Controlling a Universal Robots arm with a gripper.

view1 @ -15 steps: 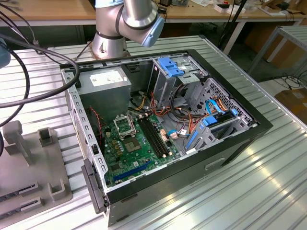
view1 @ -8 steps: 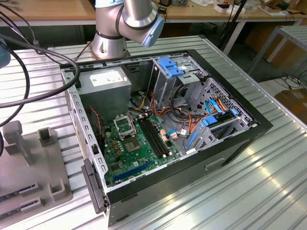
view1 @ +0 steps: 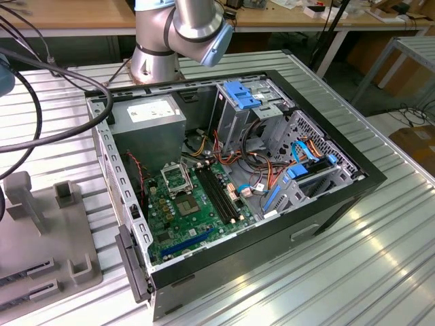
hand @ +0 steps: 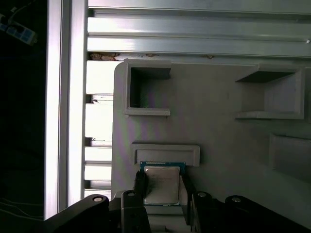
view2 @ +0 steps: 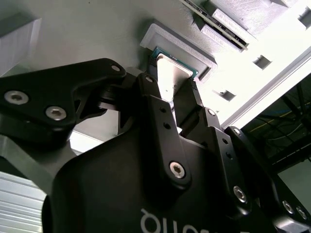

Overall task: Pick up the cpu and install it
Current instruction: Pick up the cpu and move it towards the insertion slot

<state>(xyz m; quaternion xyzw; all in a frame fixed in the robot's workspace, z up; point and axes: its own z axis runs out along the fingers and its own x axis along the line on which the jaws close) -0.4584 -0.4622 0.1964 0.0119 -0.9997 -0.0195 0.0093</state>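
Two fingers (hand: 140, 189): matte black, blocky, bolted with round-headed screws. They belong to the gripper (hand: 163, 189) and stand narrow, one pressed to each opposite edge of the cpu (hand: 162, 184), clasping it.
Cpu: a small flat square between the fingertips, with a silver-grey metal lid over a thin green border. It lies flat in its shallow seat, and the lid glares pale in the second wrist view.
Holder plate (hand: 228, 141): smooth matte grey, moulded with square-walled pockets.
Raised lip (hand: 165, 151): a low rectangular ridge of the same grey, just beyond the fingertips at the cpu's far edge.
Table (hand: 194, 29): ribbed silvery aluminium slats beneath the plate.
Arm (view1: 183, 27): rounded silver-grey joints with a pale blue cap.
Computer case (view1: 353, 183): an open black-rimmed box on the table, with bundled coloured wires and blue plastic clips inside.
Motherboard (view1: 183, 217): a flat green board on the case floor.
Socket (view1: 178, 178): a silvery metal-framed square set into the board.
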